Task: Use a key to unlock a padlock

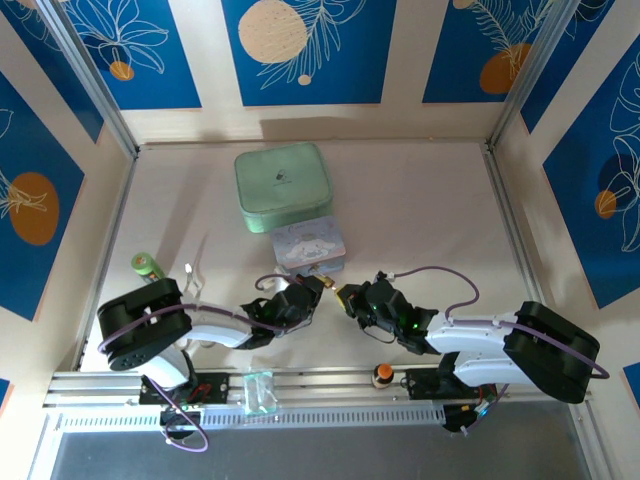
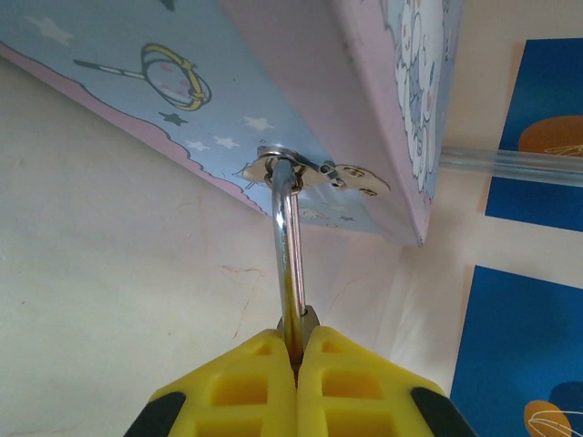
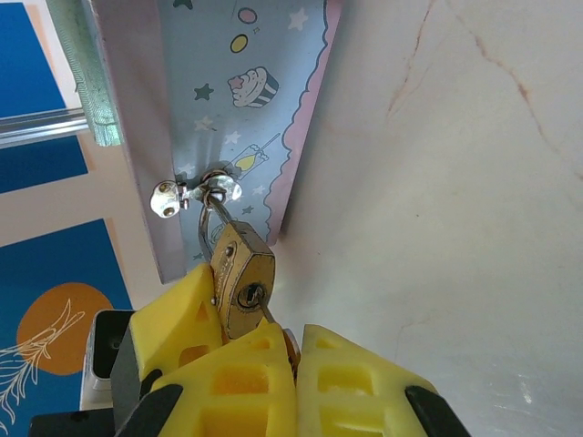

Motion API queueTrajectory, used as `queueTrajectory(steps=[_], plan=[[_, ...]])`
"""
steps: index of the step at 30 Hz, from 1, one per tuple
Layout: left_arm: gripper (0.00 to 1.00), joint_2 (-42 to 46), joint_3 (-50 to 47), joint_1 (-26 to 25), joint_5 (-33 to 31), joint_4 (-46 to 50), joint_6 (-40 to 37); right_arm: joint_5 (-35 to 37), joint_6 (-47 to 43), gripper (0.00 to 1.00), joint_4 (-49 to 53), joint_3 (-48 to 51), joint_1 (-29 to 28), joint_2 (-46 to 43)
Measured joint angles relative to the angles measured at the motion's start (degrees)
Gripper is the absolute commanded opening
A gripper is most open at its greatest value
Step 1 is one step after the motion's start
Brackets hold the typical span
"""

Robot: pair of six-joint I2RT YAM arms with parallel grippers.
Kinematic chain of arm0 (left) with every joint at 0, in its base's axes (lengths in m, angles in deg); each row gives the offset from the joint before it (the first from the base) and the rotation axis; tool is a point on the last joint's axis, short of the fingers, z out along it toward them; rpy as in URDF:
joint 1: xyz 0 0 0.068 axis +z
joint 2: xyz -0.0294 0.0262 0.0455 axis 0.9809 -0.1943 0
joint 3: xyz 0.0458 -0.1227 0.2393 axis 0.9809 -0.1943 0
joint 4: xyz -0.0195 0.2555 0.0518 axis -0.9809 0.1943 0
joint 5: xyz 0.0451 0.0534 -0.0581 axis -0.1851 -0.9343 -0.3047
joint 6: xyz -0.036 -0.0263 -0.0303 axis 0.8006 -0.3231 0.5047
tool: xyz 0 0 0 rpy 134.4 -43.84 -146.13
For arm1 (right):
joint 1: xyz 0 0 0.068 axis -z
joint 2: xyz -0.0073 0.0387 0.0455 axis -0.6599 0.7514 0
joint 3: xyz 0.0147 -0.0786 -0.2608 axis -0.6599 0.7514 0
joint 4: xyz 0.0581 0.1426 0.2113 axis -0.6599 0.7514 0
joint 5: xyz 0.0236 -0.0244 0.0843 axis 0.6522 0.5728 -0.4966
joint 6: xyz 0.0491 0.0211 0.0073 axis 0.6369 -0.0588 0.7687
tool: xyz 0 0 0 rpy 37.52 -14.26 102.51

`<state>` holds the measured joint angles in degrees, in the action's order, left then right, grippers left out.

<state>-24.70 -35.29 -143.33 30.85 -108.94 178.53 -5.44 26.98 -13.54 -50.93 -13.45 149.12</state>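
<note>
The small brass padlock [image 3: 239, 266] hangs by its silver shackle [image 2: 290, 246] from the hasp [image 3: 196, 193] on the pastel cartoon box [image 1: 308, 244]. My left gripper [image 2: 298, 350] is shut on the padlock body from one side, and one of its yellow fingers [image 3: 173, 319] shows beside the lock in the right wrist view. My right gripper [image 3: 296, 357] is shut on the head of the key [image 3: 266, 309], whose thin blade sits in the keyhole. In the top view the left gripper [image 1: 320, 284] and right gripper [image 1: 346, 296] meet tip to tip just in front of the box.
A mint-green tin [image 1: 283, 187] lies behind the cartoon box. A green cylinder [image 1: 148, 264] rests at the left near the left arm. An orange-topped knob [image 1: 382, 374] and a clear plastic piece [image 1: 259, 390] sit on the near rail. Walls close in on three sides of the table.
</note>
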Motion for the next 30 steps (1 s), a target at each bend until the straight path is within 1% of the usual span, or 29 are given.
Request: queueTrajectory(steps=[12,21,30], plan=[[0.0,-0.1,0.1,-0.2,0.0,-0.3,0.0,0.0,0.0,0.0,0.3,0.3,0.0,-1.1],[0.0,-1.9,0.1,-0.3,-0.2,-1.7,0.2,0.1,0.0,0.0,-1.6,0.3,0.4,1.6],[0.0,-2.3,0.1,-0.3,-0.4,-2.9,1.1,0.7,0.0,0.0,-2.0,0.4,0.5,1.5]])
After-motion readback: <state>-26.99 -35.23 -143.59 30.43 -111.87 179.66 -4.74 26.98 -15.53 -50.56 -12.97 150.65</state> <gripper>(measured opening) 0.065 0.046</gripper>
